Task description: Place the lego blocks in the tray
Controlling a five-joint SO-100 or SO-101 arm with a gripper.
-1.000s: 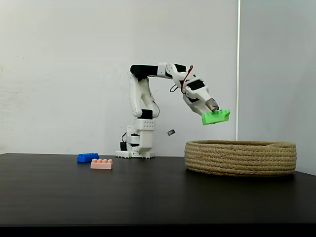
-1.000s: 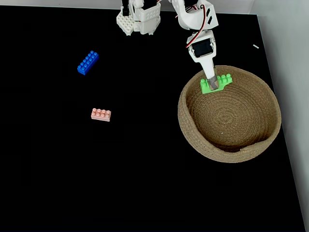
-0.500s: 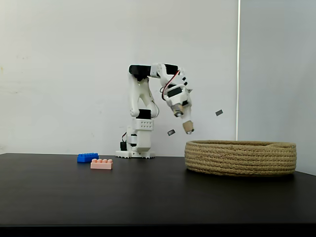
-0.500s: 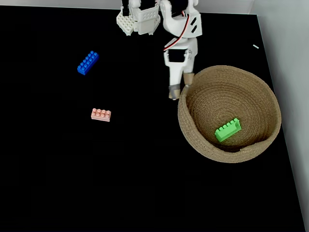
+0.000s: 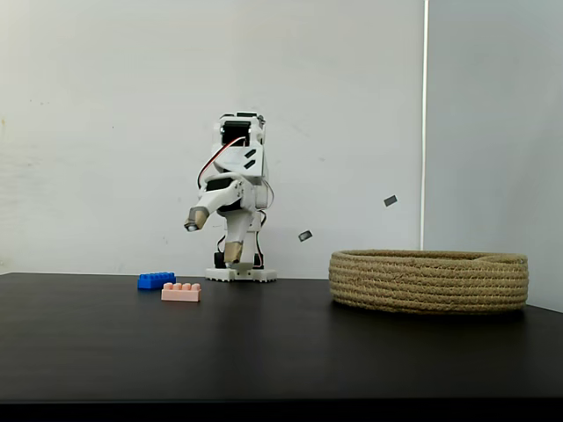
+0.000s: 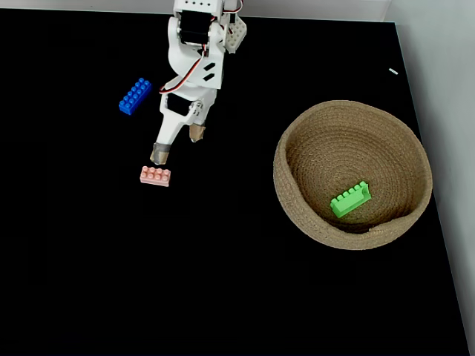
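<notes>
Fingers (image 6: 178, 144) spread wide and empty, tan tips pointing down toward the bench (image 6: 223, 282), raised clear of it in the side-on fixed view (image 5: 211, 237). Swung across from the basket's rim within the last half second, now hanging just above and beside the pink brick (image 6: 155, 176), which lies flat, untouched. Blue brick (image 6: 135, 96) farther back from the pink brick, toward the arm's base, near it yet apart. Green brick (image 6: 349, 199) well away from the pink brick, dropped moments ago and now lying inside the rope basket (image 6: 297, 215), near its front wall. One of three delivered, then; two left on the bench. Likely next: a descent over the pink brick, tips straddling its narrow sides before closing.
</notes>
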